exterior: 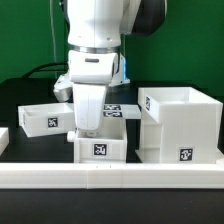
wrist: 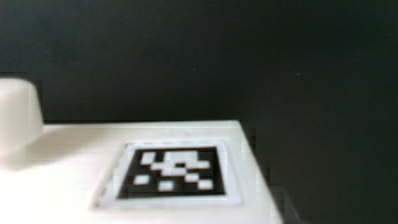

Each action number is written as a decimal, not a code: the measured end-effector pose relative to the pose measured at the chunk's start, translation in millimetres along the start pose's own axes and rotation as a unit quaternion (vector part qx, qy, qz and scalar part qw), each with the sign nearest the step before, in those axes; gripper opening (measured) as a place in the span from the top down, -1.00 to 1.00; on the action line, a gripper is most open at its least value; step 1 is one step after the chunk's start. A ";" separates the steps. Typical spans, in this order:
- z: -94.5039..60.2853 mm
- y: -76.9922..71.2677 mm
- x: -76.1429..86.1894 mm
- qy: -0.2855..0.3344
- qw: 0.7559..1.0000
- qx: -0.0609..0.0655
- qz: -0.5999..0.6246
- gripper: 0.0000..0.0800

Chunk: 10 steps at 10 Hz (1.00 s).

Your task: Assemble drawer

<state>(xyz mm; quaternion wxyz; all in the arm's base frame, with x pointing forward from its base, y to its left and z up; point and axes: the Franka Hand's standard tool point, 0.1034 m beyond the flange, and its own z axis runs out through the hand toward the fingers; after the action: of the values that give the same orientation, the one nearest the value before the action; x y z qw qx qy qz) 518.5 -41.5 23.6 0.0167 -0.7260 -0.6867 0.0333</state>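
The tall white housing (exterior: pixel 180 125) stands at the exterior view's right, open side up, with a tag on its front. One shallow tray (exterior: pixel 45 118) lies at the left. The other tray (exterior: pixel 100 146) lies in the middle near the front, tag facing the camera. My gripper (exterior: pixel 86 128) reaches straight down to the back left part of this middle tray, and its fingertips are hidden there. The wrist view shows a white tray surface (wrist: pixel 71 150) with a tag (wrist: pixel 173 170) very close, and a blurred white shape (wrist: pixel 15 118) at the edge.
A long white rail (exterior: pixel 110 177) runs along the table's front edge. The marker board (exterior: pixel 118 108) lies flat behind the middle tray, partly hidden by my arm. The middle tray stands close beside the housing.
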 end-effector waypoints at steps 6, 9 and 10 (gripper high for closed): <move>3.0 6.7 20.9 0.007 1.000 -0.002 -0.017 0.90; 4.3 6.1 19.7 0.007 1.000 -0.001 -0.015 0.90; 4.7 5.5 19.7 0.007 1.000 0.000 -0.014 0.90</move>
<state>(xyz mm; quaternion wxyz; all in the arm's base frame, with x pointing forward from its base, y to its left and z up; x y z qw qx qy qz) 524.7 -22.3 18.0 0.0218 -0.7165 -0.6967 0.0280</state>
